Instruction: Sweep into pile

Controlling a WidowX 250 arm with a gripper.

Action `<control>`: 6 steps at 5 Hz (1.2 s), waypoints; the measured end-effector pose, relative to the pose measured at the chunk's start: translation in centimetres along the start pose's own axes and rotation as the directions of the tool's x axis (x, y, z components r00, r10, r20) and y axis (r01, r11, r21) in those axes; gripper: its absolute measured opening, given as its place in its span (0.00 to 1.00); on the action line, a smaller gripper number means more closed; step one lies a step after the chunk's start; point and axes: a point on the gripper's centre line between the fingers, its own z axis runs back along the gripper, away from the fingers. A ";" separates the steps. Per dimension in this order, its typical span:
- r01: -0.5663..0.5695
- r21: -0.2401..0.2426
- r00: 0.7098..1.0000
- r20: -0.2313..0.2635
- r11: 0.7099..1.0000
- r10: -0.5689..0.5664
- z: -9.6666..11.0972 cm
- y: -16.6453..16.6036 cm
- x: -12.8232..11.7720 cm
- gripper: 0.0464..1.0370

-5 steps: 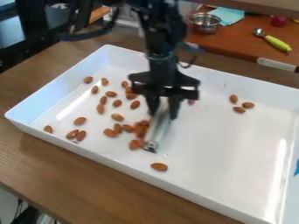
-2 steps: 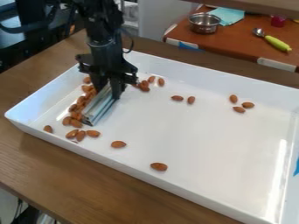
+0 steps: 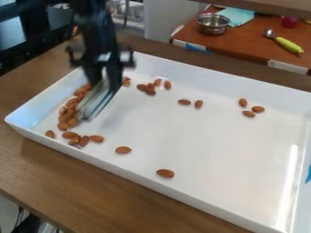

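Nearest the camera, the wood-grained tabletop (image 3: 91, 191) ran beneath a smooth, glossy white tray (image 3: 243, 214) with straight raised walls. Inside it, one smooth brown almond (image 3: 165, 173) lay alone toward the near wall, another a little beyond it, and a loose group by the view's left corner. Past that group, more almonds were crowded in a band along the left wall. Beside the band hung the black gripper (image 3: 104, 86), pointing down from the upright arm (image 3: 96, 32), its fingers clamped on a long, shiny, ribbed scraper (image 3: 96, 102) that slanted down toward the near left. Farther back in the tray lay a small cluster, a pair and, well to the right, a trio. Beyond, an orange-brown table (image 3: 243, 45) bore a round, shiny metal bowl (image 3: 213, 24), a teal cloth (image 3: 238, 17) and a yellow-green-handled spoon (image 3: 288, 44).
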 end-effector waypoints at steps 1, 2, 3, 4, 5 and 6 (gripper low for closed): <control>-0.048 -0.115 0.995 0.081 0.992 0.057 3.2 -4.5 1.9 0.33; -0.033 -0.123 0.996 0.077 0.992 0.043 3.2 -9.8 1.6 0.33; 0.015 -0.118 0.997 0.083 0.993 -0.005 1.9 -14.4 0.3 0.33; 0.067 -0.091 0.993 0.106 0.994 -0.057 0.3 -19.0 -1.5 0.33; 0.088 -0.061 0.987 0.142 0.994 -0.079 -1.4 -21.3 -2.3 0.33; 0.080 -0.015 0.990 0.122 0.997 -0.077 -4.0 -21.6 -2.8 0.33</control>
